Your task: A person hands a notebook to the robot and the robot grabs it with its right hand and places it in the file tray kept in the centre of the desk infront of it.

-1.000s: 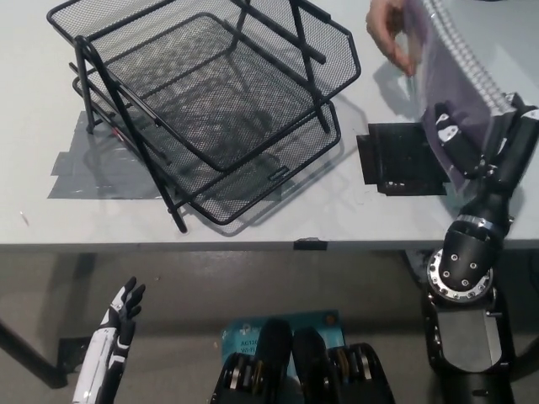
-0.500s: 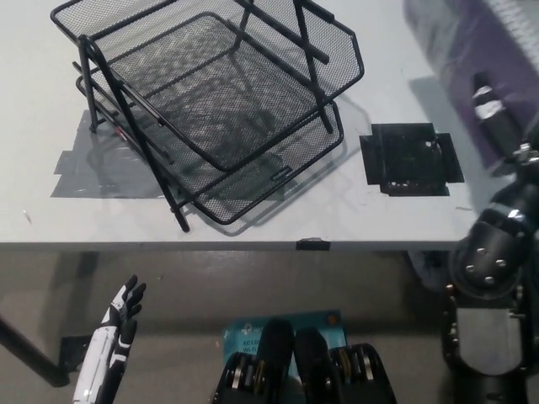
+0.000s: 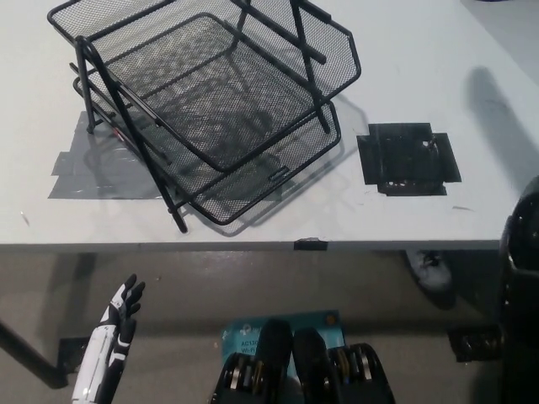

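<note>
Desk [image 3: 421, 50], pale grey-white top, fills the upper part of the head view, its front edge running from 9 to 3 o'clock across the middle; below the edge, brownish-grey floor [image 3: 194, 290]. Grey tape patches [image 3: 93, 168] lie flat on the desk at 9 o'clock, partly under the tray's frame. Black square patch [image 3: 408, 160] lies flat on the desk at 3 o'clock, well apart from the tray. Small dark tab [image 3: 310, 245] sits on the front edge at about 6 o'clock of the tray. File tray [image 3: 210, 101], black wire mesh, two tiers on a black rod frame, stands on the desk at 11 o'clock; long axis runs roughly from 10 to 4 o'clock, the whole set skewed to the desk edge; upper tier tilted, its near corner reaching toward 4 o'clock; both tiers show mesh only, the desk visible through them. Notebook: not in view; its place cannot be told. Left robot hand [image 3: 122, 311], white with dark fingers, rests below the desk edge at 7 o'clock, fingers spread and pointing toward 12 o'clock, holding nothing. Right arm [image 3: 522, 252], black, shows only as a dark rounded mass at the picture's edge near 4 o'clock; the right robot hand itself is out of frame, so its state cannot be told.
</note>
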Robot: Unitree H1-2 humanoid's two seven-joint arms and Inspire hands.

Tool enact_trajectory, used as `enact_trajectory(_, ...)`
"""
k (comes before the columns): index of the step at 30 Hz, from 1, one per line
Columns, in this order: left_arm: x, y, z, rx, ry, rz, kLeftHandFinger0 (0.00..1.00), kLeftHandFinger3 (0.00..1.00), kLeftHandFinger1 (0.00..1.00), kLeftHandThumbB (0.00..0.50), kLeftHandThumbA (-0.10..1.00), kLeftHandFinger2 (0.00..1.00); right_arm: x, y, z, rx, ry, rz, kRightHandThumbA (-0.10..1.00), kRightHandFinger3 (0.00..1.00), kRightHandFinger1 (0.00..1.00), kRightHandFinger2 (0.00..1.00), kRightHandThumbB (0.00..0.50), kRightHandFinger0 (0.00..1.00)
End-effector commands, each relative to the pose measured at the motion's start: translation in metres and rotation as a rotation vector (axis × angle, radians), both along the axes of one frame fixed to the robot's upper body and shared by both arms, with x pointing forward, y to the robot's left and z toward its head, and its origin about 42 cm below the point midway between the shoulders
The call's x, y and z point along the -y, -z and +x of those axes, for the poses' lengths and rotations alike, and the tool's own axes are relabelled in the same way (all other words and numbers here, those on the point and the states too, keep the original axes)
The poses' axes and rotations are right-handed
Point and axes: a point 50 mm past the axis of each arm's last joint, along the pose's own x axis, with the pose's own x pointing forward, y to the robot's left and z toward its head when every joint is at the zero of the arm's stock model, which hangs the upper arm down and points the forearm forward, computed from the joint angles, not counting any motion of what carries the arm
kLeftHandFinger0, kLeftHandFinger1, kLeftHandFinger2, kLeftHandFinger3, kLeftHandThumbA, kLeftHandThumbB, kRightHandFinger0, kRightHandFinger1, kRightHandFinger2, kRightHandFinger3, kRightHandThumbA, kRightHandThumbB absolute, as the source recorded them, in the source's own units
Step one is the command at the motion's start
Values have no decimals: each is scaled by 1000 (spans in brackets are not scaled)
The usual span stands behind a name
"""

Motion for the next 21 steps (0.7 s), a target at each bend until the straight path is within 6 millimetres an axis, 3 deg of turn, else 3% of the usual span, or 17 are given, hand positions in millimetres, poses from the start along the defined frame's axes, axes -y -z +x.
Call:
enact_trajectory(1,-2,-3,-4,41,16,12,1000,1000,1000,331,1000,1000,-48,-35,-22,223,61,-294,723,23,0,0,0,0)
enact_trajectory(4,-1,-3,-6,37,20,14,1000,1000,1000,333,1000,1000,-60,-32,-19,260,72,-371,671,66,0,0,0,0)
enact_trajectory(5,-1,-3,-6,37,21,16,1000,1000,1000,328,1000,1000,-60,-32,-19,260,73,-372,658,70,0,0,33,0)
enact_trajectory(6,-1,-3,-7,37,20,17,1000,1000,1000,327,1000,1000,-67,-31,-17,277,93,-430,624,106,0,0,1,0)
enact_trajectory(8,-1,-3,-6,40,18,15,1000,1000,1000,327,1000,1000,-74,-31,-15,300,116,-493,613,145,0,8,0,0)
enact_trajectory(11,-1,-2,-6,39,19,9,1000,1000,1000,329,1000,1000,-85,-30,-8,322,131,-569,709,134,0,0,0,0)
enact_trajectory(14,-2,-2,-6,37,19,16,1000,1000,1000,332,1000,1000,-93,-34,-5,333,121,-628,731,235,0,0,0,0)
enact_trajectory(18,-2,-2,-5,34,20,16,1000,1000,1000,329,1000,1000,-99,-37,1,348,138,-666,755,129,0,0,0,0)
enact_trajectory(21,-1,-1,-5,38,23,20,1000,1000,1000,335,1000,1000,-100,-35,7,315,134,-714,827,116,0,0,0,0)
